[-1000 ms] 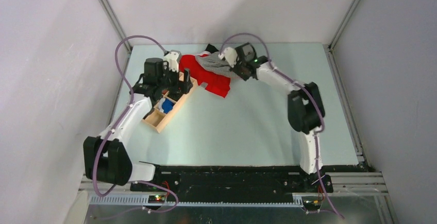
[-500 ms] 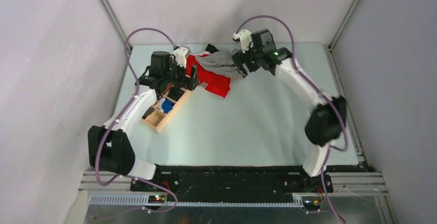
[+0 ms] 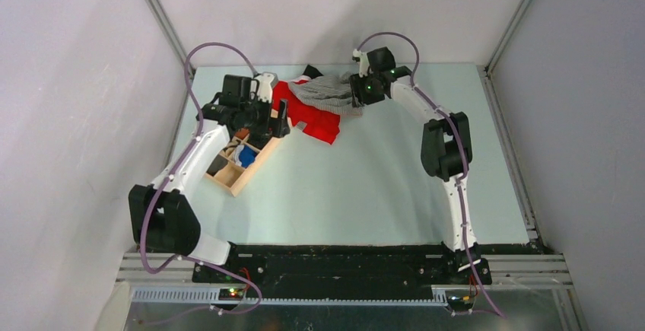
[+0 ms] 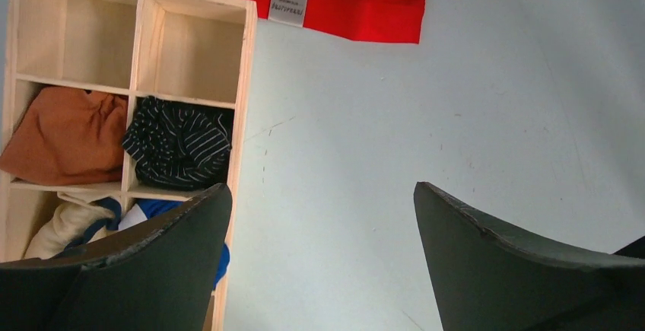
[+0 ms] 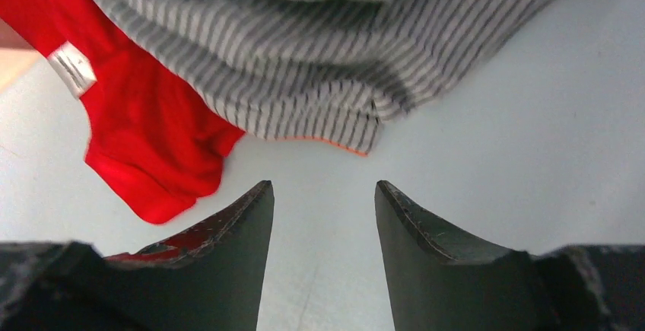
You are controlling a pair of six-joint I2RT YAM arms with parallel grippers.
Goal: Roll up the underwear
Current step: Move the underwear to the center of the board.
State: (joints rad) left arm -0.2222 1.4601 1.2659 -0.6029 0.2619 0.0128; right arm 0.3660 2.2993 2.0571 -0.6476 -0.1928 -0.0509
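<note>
While the underwear (image 5: 304,65) lies crumpled partly over the red cloth (image 5: 144,141) on the bench (image 5: 532,156), the right claw (image 5: 322,188) hangs just short of its hem, half parted, gripping nothing. Beside the cloth, the left claw (image 4: 322,189) gapes wide and empty by the box (image 4: 243,80).

I have the underwear (image 5: 304,65) lying just ahead of my right claw (image 5: 323,194), clear of both fingertips and not between them. It is soft fabric with fine grey-and-white stripes. It lies loosely bunched on the table (image 5: 532,156), with broad folds running across it, and is not rolled. The hem nearest the claw shows a thin orange edge. Off to the claw's left, part of it lies over the red cloth (image 5: 144,141). From above I see it spreading leftward from the claw, close to the table's far edge.
</note>
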